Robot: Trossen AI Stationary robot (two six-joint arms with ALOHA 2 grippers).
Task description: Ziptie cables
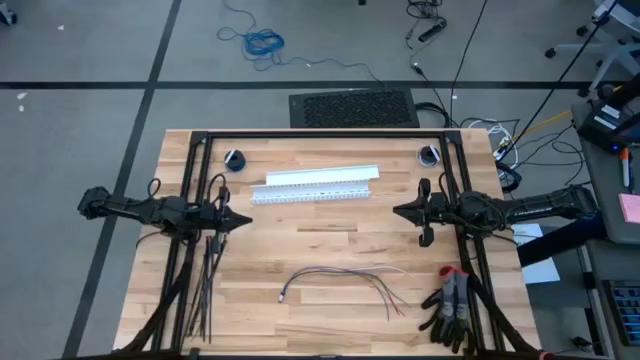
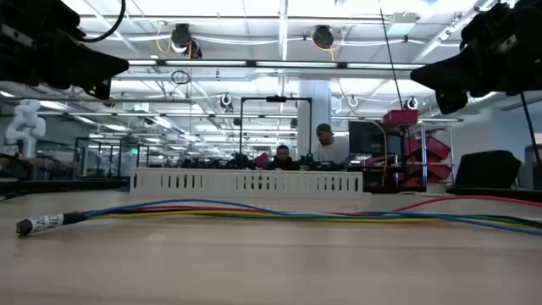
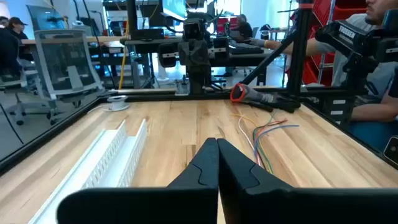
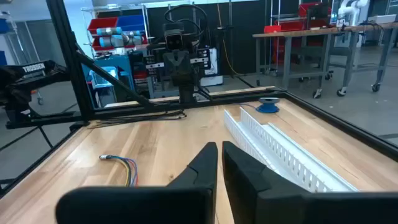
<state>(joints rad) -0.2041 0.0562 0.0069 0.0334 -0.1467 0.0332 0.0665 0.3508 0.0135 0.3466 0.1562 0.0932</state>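
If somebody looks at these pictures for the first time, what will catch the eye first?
Most likely the two dark arms facing each other across the wooden table, the left gripper and right gripper both shut and raised above it. Between them, toward the far edge, lies the white slotted channel. The cables curve along the near side, with the black zipties under the left arm and gloves at the near right corner.

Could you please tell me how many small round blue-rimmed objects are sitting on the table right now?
2. One round object sits near the table's far left corner, left of the white slotted channel; the other round object sits near the far right corner. Others could be hidden by the arms.
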